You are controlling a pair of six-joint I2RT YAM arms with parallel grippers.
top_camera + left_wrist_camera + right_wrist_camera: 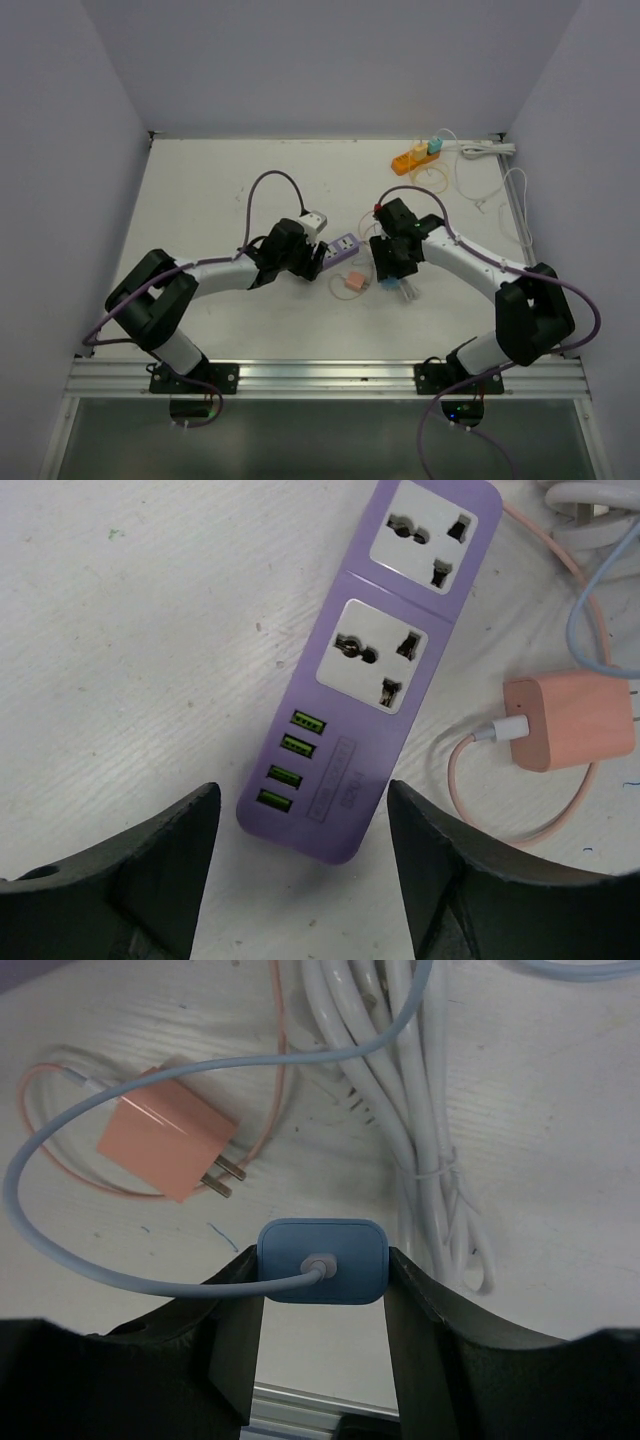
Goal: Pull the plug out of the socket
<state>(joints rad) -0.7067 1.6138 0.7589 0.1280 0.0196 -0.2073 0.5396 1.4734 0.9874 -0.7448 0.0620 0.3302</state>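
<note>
The blue plug (322, 1258) is clamped in the right claw (320, 1272), clear of the purple strip (345, 745) that the left claw (300, 825) straddles with fingers apart, so probably only setting the plug down is left.

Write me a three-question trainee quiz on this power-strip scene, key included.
1. True or false: in the left wrist view, a plug sits in one of the two sockets of the purple power strip.
2. What is the right hand shut on? A) a pink charger B) a blue charger C) a white cable bundle
3. How many green USB ports show on the strip?
Key: 1 false, both are empty; 2 B; 3 four.
</note>
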